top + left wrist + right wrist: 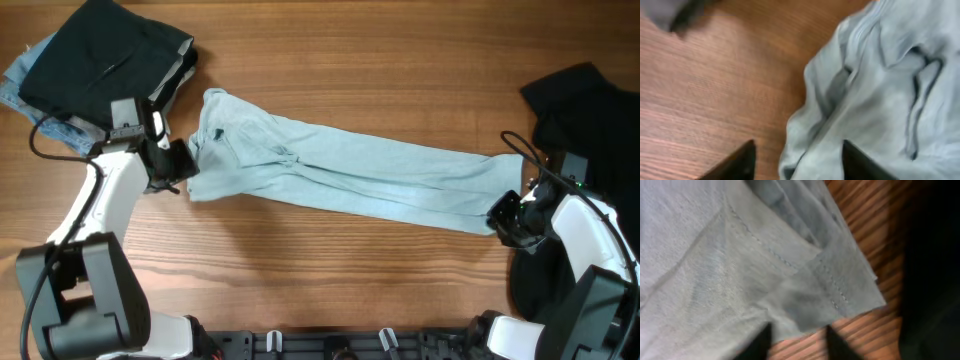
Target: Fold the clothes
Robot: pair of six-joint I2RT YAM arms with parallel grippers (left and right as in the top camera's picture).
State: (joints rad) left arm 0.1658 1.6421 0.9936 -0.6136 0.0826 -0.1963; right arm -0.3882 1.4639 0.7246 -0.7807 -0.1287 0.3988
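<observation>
A pale blue-grey T-shirt [340, 170] lies on the wooden table, drawn out into a long band from upper left to lower right. My left gripper [178, 162] sits at its bunched left end. In the left wrist view that gripper [797, 160] is open; the shirt's rumpled edge [875, 90] lies between and beyond its dark fingers [740, 161]. My right gripper [505, 215] is at the shirt's right end. It is open [799, 342] just off the hemmed corner [840, 290], with bare wood between its fingers [760, 342].
A pile of dark garments over blue denim [100, 55] sits at the back left corner. A black garment [590, 110] lies at the right edge, also seen as black cloth [935, 270] beside the right gripper. The table's front edge [330, 335] runs between the arm bases.
</observation>
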